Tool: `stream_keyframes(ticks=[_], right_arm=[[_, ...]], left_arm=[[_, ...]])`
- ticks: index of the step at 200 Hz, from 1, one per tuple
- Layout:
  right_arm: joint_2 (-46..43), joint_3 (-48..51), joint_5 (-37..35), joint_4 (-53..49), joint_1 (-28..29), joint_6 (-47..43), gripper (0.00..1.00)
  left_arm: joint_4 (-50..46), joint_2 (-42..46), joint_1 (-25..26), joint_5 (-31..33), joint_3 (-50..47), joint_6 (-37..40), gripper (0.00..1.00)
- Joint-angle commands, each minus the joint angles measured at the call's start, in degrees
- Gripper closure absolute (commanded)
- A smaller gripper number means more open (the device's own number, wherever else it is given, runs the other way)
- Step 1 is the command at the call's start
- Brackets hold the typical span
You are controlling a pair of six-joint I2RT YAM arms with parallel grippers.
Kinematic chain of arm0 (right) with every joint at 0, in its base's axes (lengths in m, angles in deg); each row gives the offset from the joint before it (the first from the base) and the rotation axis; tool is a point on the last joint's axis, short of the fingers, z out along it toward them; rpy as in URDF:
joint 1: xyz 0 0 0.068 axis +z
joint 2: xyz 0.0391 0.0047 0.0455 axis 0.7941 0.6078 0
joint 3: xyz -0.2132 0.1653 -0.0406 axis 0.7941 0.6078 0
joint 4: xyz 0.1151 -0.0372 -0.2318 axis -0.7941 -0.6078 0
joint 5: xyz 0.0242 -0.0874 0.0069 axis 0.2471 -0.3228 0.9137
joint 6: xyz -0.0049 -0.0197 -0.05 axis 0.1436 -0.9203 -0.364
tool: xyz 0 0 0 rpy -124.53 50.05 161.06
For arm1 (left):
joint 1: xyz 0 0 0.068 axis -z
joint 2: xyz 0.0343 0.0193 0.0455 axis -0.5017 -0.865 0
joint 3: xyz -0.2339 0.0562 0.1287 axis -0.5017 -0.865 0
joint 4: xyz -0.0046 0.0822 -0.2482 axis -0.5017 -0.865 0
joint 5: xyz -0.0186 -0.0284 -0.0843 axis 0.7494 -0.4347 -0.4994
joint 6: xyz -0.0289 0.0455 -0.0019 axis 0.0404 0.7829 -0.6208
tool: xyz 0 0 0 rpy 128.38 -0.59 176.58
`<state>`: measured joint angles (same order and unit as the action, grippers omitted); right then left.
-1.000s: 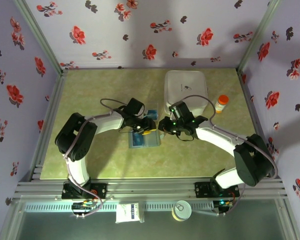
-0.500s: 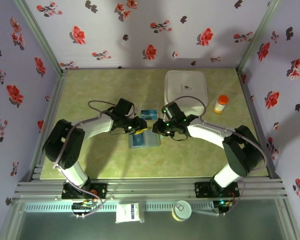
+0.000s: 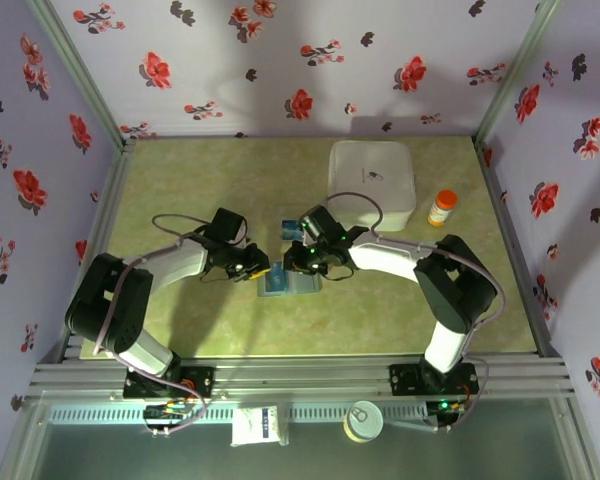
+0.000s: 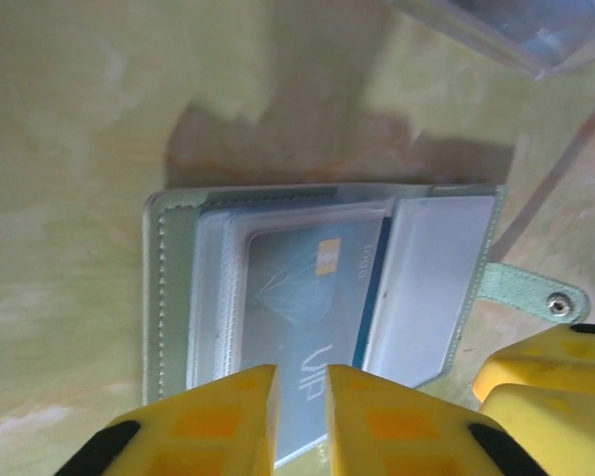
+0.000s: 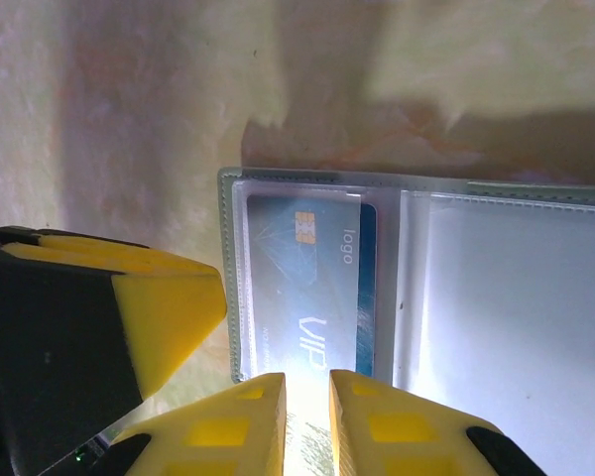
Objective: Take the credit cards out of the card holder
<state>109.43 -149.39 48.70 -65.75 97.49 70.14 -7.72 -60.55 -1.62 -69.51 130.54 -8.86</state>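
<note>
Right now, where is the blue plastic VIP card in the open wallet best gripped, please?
Probably by the darker bare edge of the blue plastic VIP card beside the fold of the open grey-green wallet, coming from the fold side; the clear sleeve covers the rest.

The flat worktop [image 3: 200, 180] is showing a mottled, marbled yellow-green. The enclosure walls [image 3: 280, 60] are wearing pale lilac scattered with red and dark flowers. The small stitched bifold card holder [image 4: 164, 297] is looking pale grey-green around clear sleeves. The thin plastic credit card [image 4: 297, 307] inside it is showing blue, with a gold chip and pale "VIP" lettering. The left gripper [image 4: 300, 385] and right gripper [image 5: 305, 392] are showing yellow fingers. The big square box [image 3: 372, 170] is gleaming white. The small pill bottle [image 3: 442, 210] is glowing orange under a white cap.
</note>
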Motion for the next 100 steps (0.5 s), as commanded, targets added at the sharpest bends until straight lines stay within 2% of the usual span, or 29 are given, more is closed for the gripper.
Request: stream_keyframes(ticks=[1, 44, 100], right_arm=[[1.30, -1.97, 1.27, 0.51, 0.51, 0.68, 0.80], [3.37, -2.64, 2.44, 1.39, 0.85, 1.07, 0.80], [5.61, -3.97, 3.29, 1.48, 1.06, 0.98, 0.79]], left_arm=[[0.47, -0.69, -0.28, 0.11, -1.30, 1.25, 0.84], [0.10, -2.72, -0.44, 0.82, -1.46, 2.37, 0.92], [-1.16, -2.75, -0.80, 2.45, -1.59, 3.47, 0.94]])
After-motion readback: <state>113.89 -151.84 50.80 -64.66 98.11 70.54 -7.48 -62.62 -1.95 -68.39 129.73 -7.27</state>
